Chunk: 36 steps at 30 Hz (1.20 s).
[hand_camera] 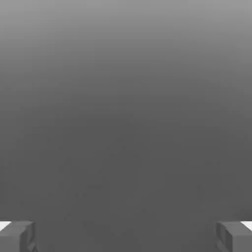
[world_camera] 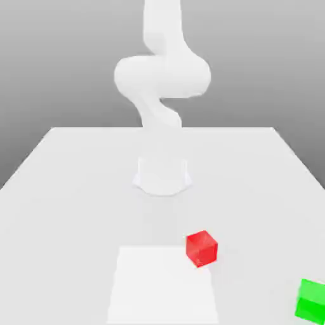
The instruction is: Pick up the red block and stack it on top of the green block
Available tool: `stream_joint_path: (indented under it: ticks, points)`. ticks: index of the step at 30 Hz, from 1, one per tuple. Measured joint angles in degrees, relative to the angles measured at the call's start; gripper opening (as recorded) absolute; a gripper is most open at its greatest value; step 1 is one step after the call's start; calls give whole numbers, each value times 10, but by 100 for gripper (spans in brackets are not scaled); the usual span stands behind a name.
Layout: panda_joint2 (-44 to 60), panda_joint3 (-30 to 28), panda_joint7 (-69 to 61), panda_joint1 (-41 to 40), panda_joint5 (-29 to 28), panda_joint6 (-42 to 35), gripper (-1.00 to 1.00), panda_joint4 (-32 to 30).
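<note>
A white tabletop (world_camera: 76,190) fills the lower part of the exterior view. A white robot arm (world_camera: 162,76) rises from a round base (world_camera: 162,176) near the middle of the tabletop. The arm bends and goes up out of the top of the picture.

The red block (world_camera: 202,247) sits on the tabletop in front of the base, a bit toward the exterior view's right. It is a small shiny cube, and one of its corners points toward the camera. Nothing touches it.

The green block (world_camera: 311,300) sits on the tabletop too. It is low in the exterior view's right corner, and the picture's edge cuts part of it off. It looks about as big as the red one. The two blocks are well apart, with bare tabletop between them.

A paler square patch (world_camera: 162,285) lies flat on the tabletop at the bottom middle of the exterior view. The red block is just beside its far right corner.

In the hand view, the hand (hand_camera: 126,236) has two gray fingers (hand_camera: 17,236), one at each side, far apart from each other. The hand is spread wide and grasps nothing. Between the fingers there is just plain gray.
</note>
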Motion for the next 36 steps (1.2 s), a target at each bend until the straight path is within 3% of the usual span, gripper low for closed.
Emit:
stream_joint_path:
  ticks: [17, 24, 25, 31, 36]
  points:
    - [350, 23, -121, 99, 6, 252, 0, -285]
    - [516, 11, -112, 114, -18, 388, 0, -285]
    - [530, 8, -111, 116, -20, 400, -100, -283]
    - [537, 7, -109, 117, -23, 405, -100, -282]
    - [460, 17, -118, 110, -10, 340, -100, -293]
